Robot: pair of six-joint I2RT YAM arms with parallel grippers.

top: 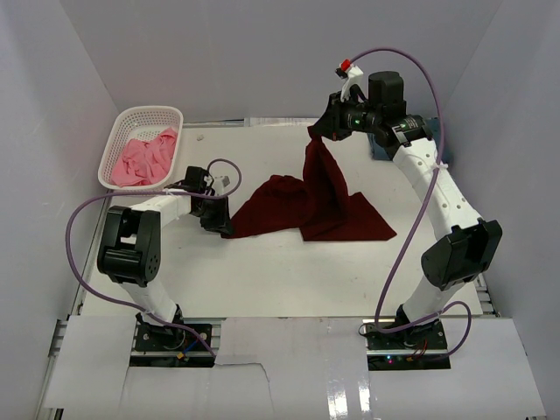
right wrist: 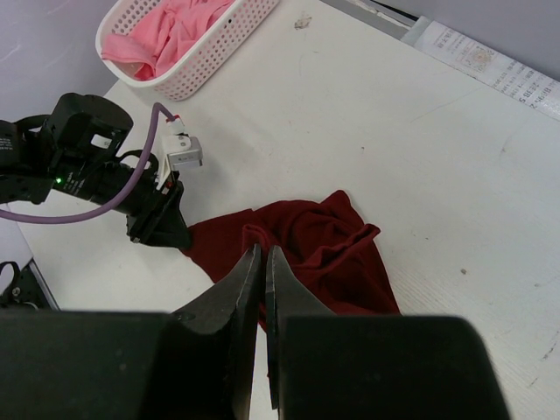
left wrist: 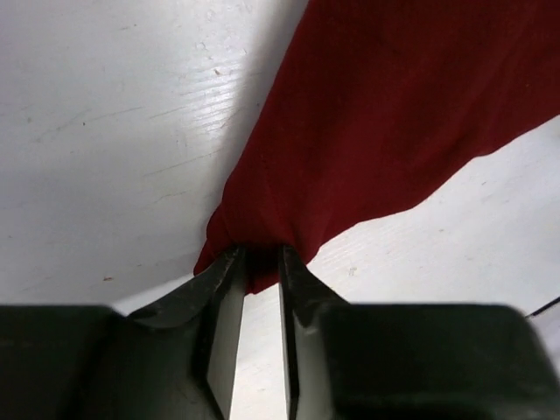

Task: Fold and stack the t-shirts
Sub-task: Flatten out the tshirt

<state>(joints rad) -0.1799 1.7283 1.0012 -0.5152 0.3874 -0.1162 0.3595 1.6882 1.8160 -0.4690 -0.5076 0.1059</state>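
A dark maroon t-shirt (top: 306,206) lies crumpled on the white table. One part of it is drawn up into a peak under my right gripper (top: 317,131). That gripper is raised over the far side of the table, and its jaws are shut on a fold of the cloth (right wrist: 263,252). My left gripper (top: 226,229) sits low at the shirt's near-left corner. In the left wrist view the corner of the maroon t-shirt (left wrist: 394,114) lies between the left gripper's open tips (left wrist: 259,258). A pink t-shirt (top: 144,157) lies bunched in the basket.
The white lattice basket (top: 140,112) stands at the table's far left corner. White walls close in the table on the left, back and right. A printed paper strip (right wrist: 490,66) lies along the back edge.
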